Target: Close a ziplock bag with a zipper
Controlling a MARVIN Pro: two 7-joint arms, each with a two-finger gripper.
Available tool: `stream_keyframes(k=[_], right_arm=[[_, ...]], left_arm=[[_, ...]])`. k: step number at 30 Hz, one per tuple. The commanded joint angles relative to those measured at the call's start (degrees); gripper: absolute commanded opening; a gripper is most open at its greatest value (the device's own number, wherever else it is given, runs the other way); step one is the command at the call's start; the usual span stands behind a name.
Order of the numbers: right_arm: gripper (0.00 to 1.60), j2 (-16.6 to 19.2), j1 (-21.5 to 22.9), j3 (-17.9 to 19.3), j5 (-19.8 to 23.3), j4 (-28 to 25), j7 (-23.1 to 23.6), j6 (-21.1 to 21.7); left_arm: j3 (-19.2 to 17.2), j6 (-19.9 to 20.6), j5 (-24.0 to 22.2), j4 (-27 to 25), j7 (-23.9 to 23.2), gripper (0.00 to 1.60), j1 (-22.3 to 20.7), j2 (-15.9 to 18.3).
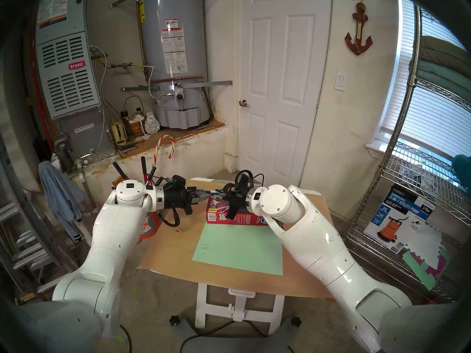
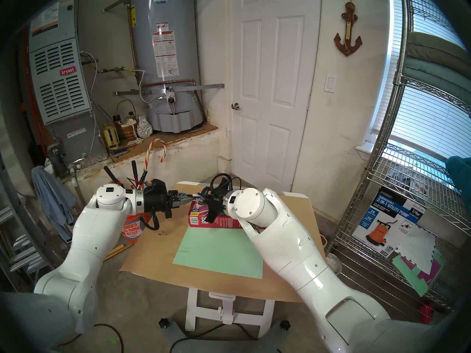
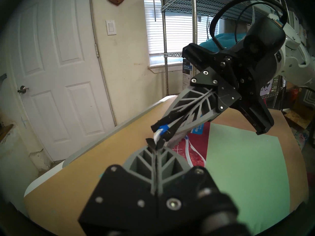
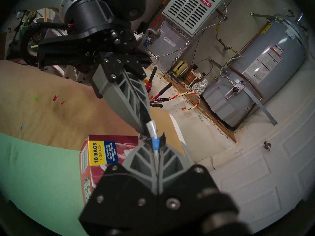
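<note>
The tiny blue plastic zipper slider (image 4: pixel 156 142) sat on its white track, up in the air above the far end of the table, between the two grippers' tips. The right gripper (image 4: pixel 155 142) was clamped on it, fingers pressed together with the blue tab pinched at the tips; the left wrist view showed the same blue tab (image 3: pixel 164 128) in those tips. The whitish top band of the clear plastic ziplock bag (image 4: pixel 152 127) ran out of the slider straight into the left gripper (image 3: pixel 156 143), which was pinched closed on the band's end. The tips of the two grippers were nearly touching, with only a short stretch of band visible between them. The rest of the bag film was too clear to make out; a white strip (image 3: pixel 189 154) trailed down over the box behind the left fingers.

Just below the grippers, a red cardboard box (image 1: pixel 242 217) marked "10 BAGS 1 GALLON" lay flat at the far side of the table. Right in front of it was a pale green paper sheet (image 1: pixel 239 248), lying on brown kraft paper (image 1: pixel 165 253) that covered the white folding table (image 1: pixel 239 306). Both white arms reached in from either side, wrists roughly level, above the box.
</note>
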Motion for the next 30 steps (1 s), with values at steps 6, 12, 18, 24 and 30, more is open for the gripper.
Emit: stream_keyframes(k=[6, 12, 18, 24, 30], right_arm=[[0.00, -1.30, 0.30, 0.29, -0.84, 0.04, -2.46, -0.64], [0.00, -1.90, 0.54, 0.41, -1.05, 0.37, -2.50, -0.61], [0.00, -1.61, 0.61, 0.72, -1.11, 0.61, -1.91, -0.73], [0.00, -0.46, 0.14, 1.03, -1.13, 0.03, -0.94, -1.10], [0.00, 0.04, 0.21, 1.39, -1.30, 0.49, -0.98, -1.68]], left_arm=[[-1.06, 0.20, -0.82, -2.05, -0.42, 0.00, 0.12, 0.48], [-1.05, 0.45, -0.83, -2.17, -0.97, 0.00, 0.13, 0.46], [-1.36, -0.31, -0.31, -2.42, 0.28, 0.00, 0.41, 0.12], [-1.50, -0.86, 0.48, -1.92, 2.25, 0.00, 0.03, -0.20], [-1.30, -1.23, 0.64, -1.63, 3.06, 0.00, -0.08, -0.27]])
